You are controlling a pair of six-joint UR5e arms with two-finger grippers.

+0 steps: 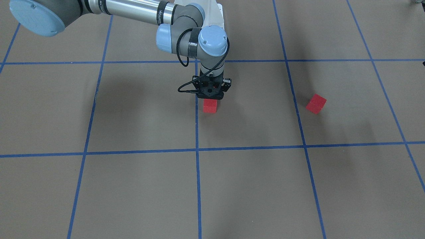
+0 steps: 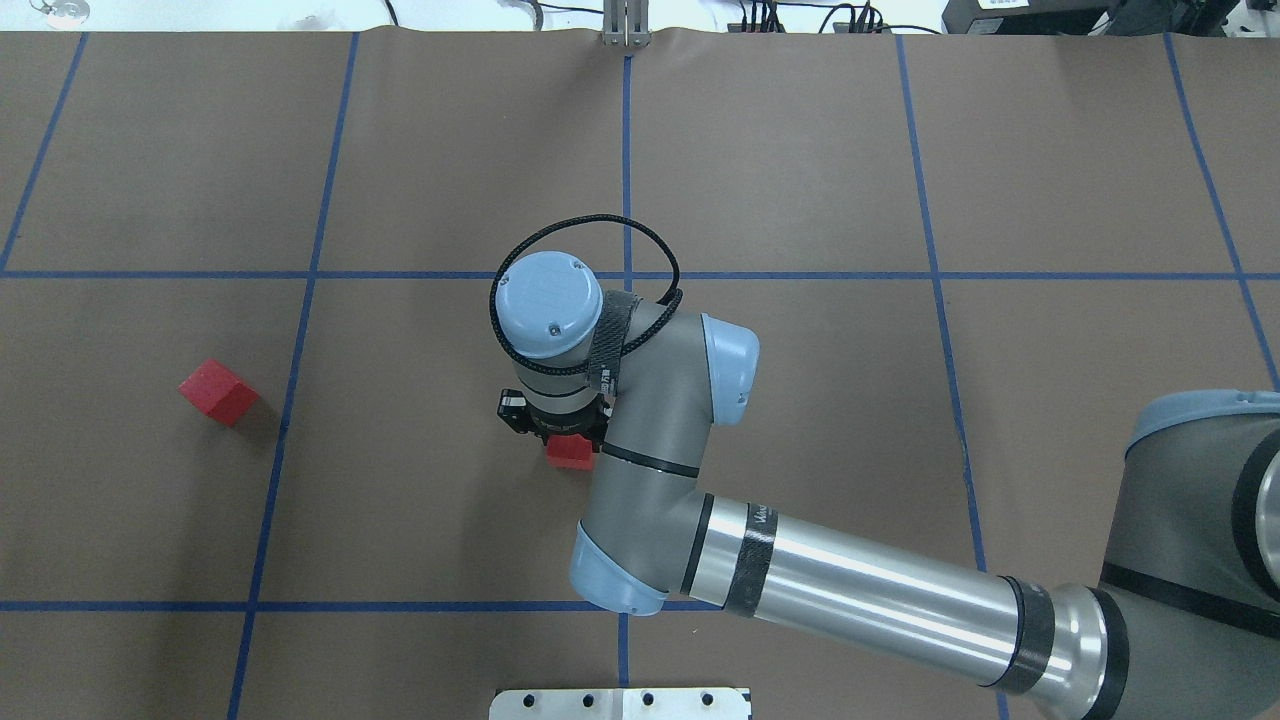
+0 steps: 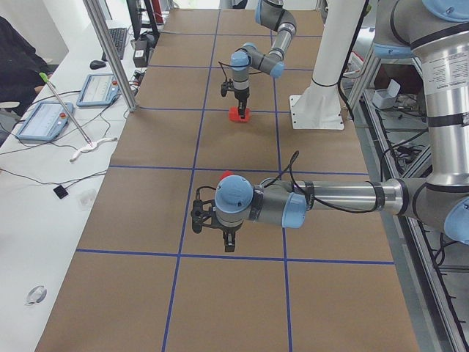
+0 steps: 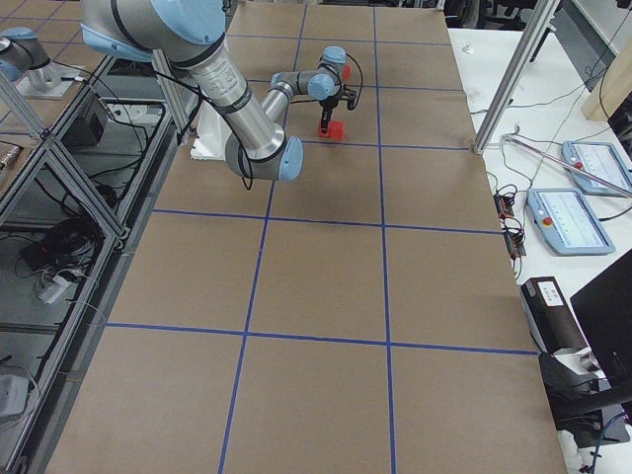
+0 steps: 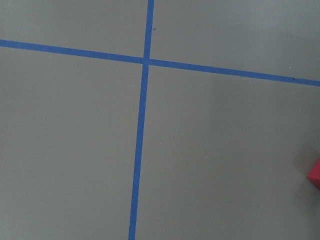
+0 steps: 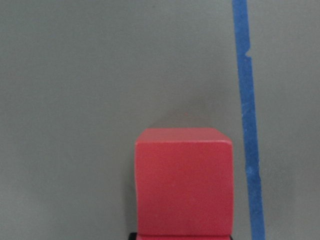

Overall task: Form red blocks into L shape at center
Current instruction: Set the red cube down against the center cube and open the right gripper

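One red block rests on the brown, blue-taped surface beside the middle tape line, directly under my right gripper. It also shows in the overhead view and fills the bottom of the right wrist view. The gripper's fingers are closed on the block. A second red block lies alone one square over on my left side. My left gripper hangs above the table just short of it; its state cannot be told. A third block is not distinguishable.
The white robot base plate sits at the table's near edge. An aluminium post stands at the table's far side, with tablets and cables on the white desk beyond. The left wrist view shows a tape crossing and a red corner.
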